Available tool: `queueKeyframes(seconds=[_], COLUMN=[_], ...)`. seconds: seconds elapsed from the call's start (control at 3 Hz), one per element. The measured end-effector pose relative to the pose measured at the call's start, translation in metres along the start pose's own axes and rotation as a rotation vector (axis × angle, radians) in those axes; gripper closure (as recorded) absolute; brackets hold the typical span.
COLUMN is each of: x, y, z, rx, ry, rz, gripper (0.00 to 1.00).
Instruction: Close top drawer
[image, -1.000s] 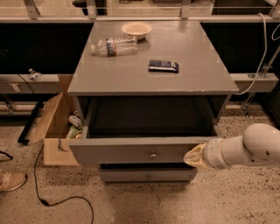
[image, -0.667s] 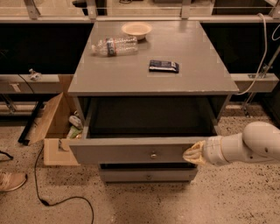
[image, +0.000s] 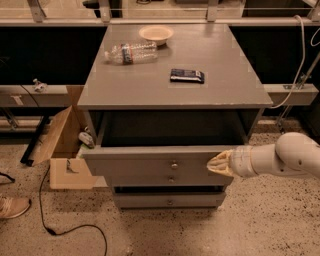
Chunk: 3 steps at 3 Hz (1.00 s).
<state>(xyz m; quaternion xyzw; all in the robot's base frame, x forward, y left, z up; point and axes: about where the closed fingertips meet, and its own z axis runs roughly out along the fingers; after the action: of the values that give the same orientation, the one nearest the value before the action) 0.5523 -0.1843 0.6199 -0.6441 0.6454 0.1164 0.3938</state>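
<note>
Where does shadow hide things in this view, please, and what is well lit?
Camera view: the cabinet top is evenly lit, and the bottle and bowl cast only faint shadows; the inside of the open top drawer lies in deep shadow under that top, so its contents cannot be told; the gripper, at the right end of the drawer front, is brightly lit.

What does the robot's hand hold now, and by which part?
Nothing visibly held: the hand is at the right end of the front panel of the wide grey wooden top drawer.
</note>
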Motion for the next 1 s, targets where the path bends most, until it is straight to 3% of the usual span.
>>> queueKeyframes(seconds=[1.0], x=[-0.004], y=[-0.07], z=[0.027], rx=[0.075], ry=[-0.094], rz=[-0.062], gripper=[1.0])
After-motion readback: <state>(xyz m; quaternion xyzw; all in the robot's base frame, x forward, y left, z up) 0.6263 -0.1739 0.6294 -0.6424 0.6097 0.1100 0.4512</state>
